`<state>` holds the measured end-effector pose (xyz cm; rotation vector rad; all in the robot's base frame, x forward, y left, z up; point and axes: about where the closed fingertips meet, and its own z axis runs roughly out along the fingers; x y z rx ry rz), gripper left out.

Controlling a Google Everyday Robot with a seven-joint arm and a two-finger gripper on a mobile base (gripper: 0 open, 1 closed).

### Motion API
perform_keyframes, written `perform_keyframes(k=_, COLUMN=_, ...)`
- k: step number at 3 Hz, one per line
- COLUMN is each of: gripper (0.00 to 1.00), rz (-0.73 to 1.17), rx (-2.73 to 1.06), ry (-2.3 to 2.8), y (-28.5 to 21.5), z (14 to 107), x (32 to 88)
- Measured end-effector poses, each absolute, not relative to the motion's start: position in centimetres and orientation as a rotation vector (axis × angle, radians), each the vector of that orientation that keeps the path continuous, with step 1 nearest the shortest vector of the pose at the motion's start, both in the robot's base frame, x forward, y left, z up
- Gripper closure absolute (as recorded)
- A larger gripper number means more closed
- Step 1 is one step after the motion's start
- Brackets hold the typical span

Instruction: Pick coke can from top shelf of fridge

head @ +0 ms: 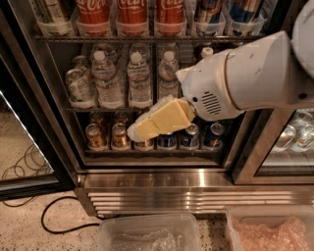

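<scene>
Three red coke cans (131,11) stand side by side in clear tubs on the top shelf (147,37) of the fridge (196,193), cut off by the top edge of the camera view. My gripper (140,129), cream-yellow on a bulky white arm (245,73), hangs in front of the fridge's lowest rack. It is well below the coke cans and holds nothing that I can see. The arm hides the right part of the middle rack.
Water bottles (140,78) stand mid-way along the middle rack. Small gold cans (95,136) and blue cans (213,136) fill the lowest rack. Blue-and-silver cans (208,12) stand right of the coke cans. Two clear plastic tubs (147,233) sit on the floor in front. A black cable (59,215) lies at left.
</scene>
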<state>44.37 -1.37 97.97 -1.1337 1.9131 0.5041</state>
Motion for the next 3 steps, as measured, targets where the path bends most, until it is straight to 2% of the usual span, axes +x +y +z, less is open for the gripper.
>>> perform_keyframes(k=3, gripper=0.00, rz=0.548, rx=-1.003, ry=1.761, y=3.6, z=101.5, x=47.0)
